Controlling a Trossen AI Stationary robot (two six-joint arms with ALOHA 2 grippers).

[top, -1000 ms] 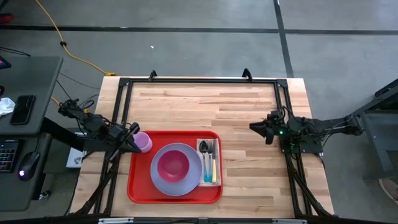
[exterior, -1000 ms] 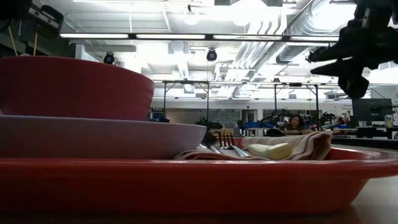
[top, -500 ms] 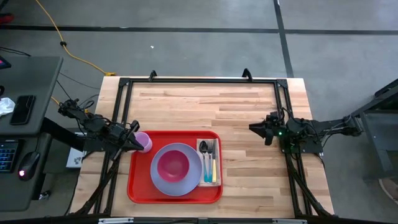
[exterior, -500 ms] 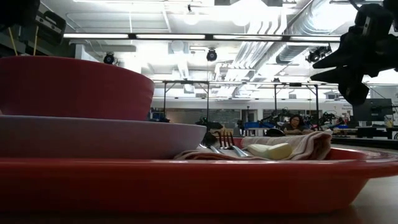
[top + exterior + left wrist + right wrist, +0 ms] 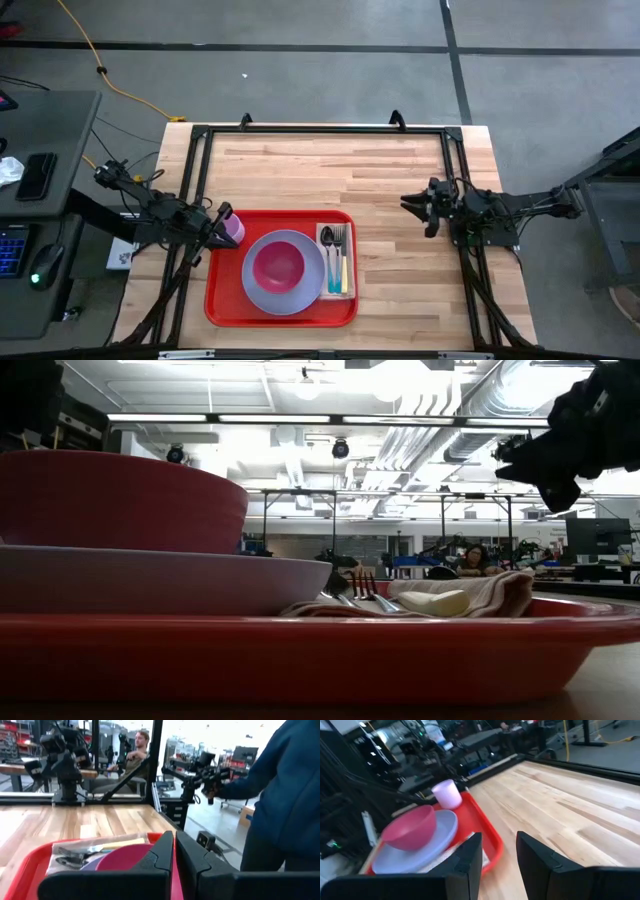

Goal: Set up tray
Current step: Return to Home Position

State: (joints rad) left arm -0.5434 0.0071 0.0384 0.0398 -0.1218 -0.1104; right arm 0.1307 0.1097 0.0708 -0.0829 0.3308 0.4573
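**Tray:** large flat red plastic tray point(image 5: 222, 300) with rounded corners and a low rim. It lay on the near half of the pale wooden plank table point(image 5: 330, 165), left of centre.

**On the tray:**
- A round lavender plastic plate point(image 5: 312, 288) sat in the middle.
- A deep pink plastic bowl point(image 5: 278, 264) stood upright on the plate.
- A small lilac plastic cup point(image 5: 233, 229) stood upright in the far left corner.
- A tan rectangular cloth napkin point(image 5: 351, 231) lay along the right side, touching the plate's edge.

**On the napkin, side by side with handles toward the near edge:**
- A blue-handled spoon point(image 5: 329, 268) lay nearest the plate.
- A blue-handled fork point(image 5: 338, 240) lay in the middle.
- A yellow-handled metal table knife point(image 5: 345, 274) lay outermost.

**Left gripper** point(image 5: 213, 227)**:** it was at the tray's far left corner, just beside the cup. Whether it touched the cup could not be told from above. In its wrist view the fingers point(image 5: 157, 857) sat close together with only a thin slit between them, and nothing was held.

**Right gripper** point(image 5: 415, 213)**:** it hung over bare wood on the table's right side, well apart from the tray. Its fingers point(image 5: 467, 857) were spread with a clear gap, and it was empty.

**Room:** a person in a dark blue sleeve point(image 5: 285, 795) stood beyond the table's edge in the left wrist view.
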